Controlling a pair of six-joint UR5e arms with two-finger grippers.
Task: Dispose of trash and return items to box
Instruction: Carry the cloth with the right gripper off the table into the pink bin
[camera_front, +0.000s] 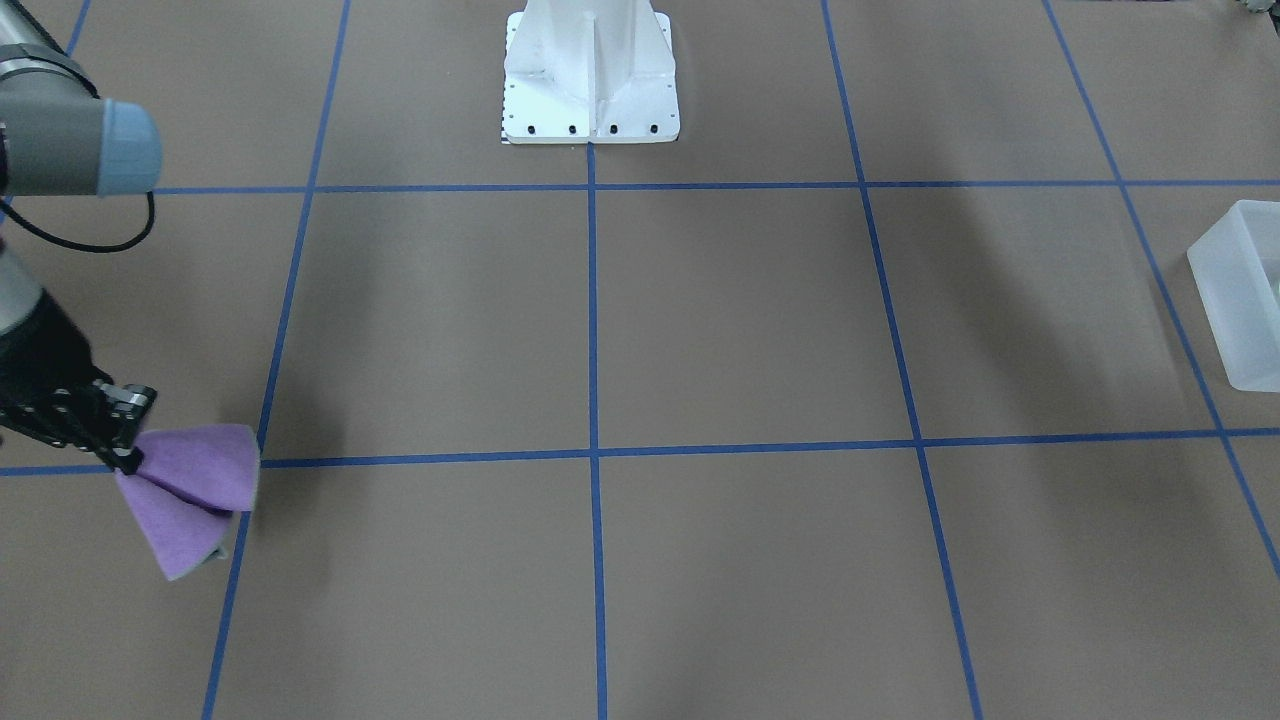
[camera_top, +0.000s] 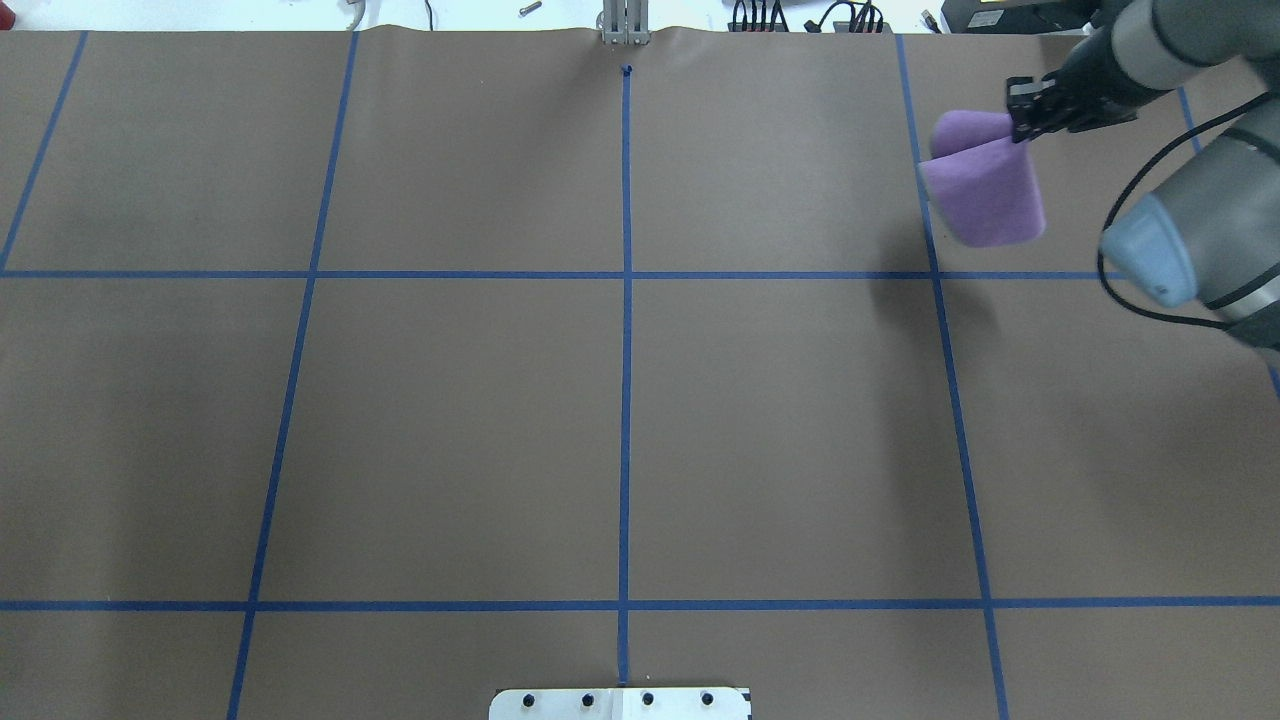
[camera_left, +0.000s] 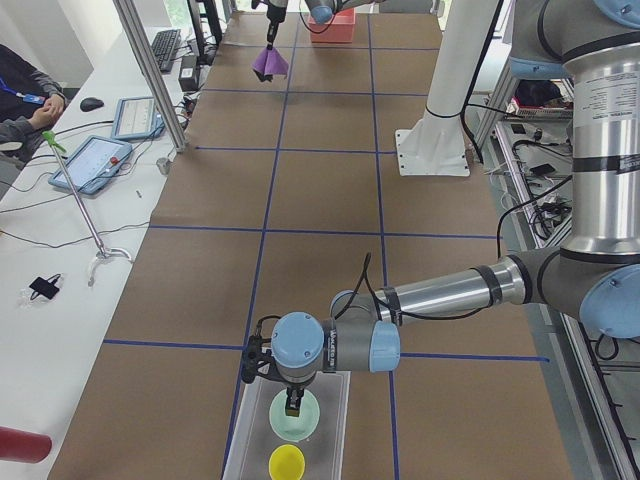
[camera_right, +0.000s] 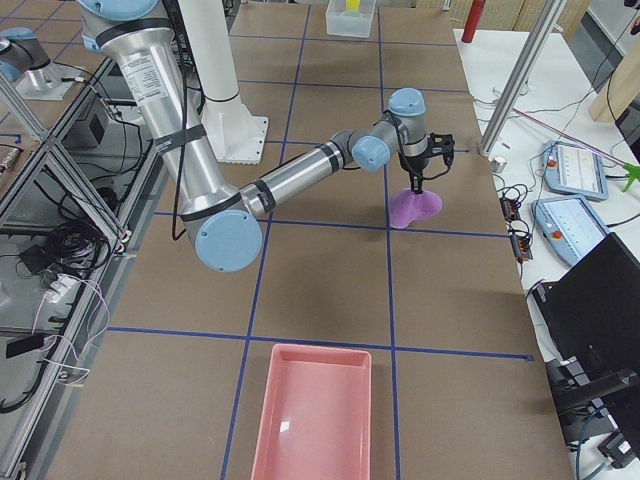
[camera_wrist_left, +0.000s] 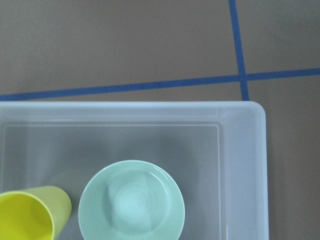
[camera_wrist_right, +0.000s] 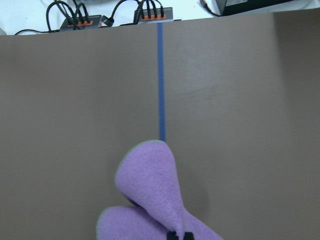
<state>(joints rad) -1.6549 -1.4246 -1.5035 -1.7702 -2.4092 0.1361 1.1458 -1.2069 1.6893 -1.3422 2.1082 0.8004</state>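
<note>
**Bowl and cup in the box**

We look down into the frosted box (camera_wrist_left: 242, 165). The pale green bowl (camera_wrist_left: 132, 202) sits upright on its floor, with the yellow cup (camera_wrist_left: 30, 215) just beside it on the left. Beyond the far wall, blue tape lines (camera_wrist_left: 150, 86) cross the brown table (camera_wrist_left: 125, 45).

One translucent frosted-white rectangular plastic tub (camera_wrist_left: 240, 150). One small yellow tapered plastic cup (camera_wrist_left: 30, 215). One pale green round plastic bowl (camera_wrist_left: 132, 202). One purple felt cloth (camera_front: 190, 485). One pink rectangular plastic tray (camera_right: 315, 415). One white metal robot base (camera_front: 590, 80). Two grey robot arms with blue joint caps: left arm (camera_left: 450, 290), right arm (camera_right: 300, 175). Two black two-finger grippers, one per arm: left gripper (camera_left: 292, 403), right gripper (camera_front: 128, 461). Two flat tablets on the side bench: nearer tablet (camera_left: 92, 160), farther tablet (camera_left: 140, 115). One red cylinder (camera_left: 20, 445).
</note>
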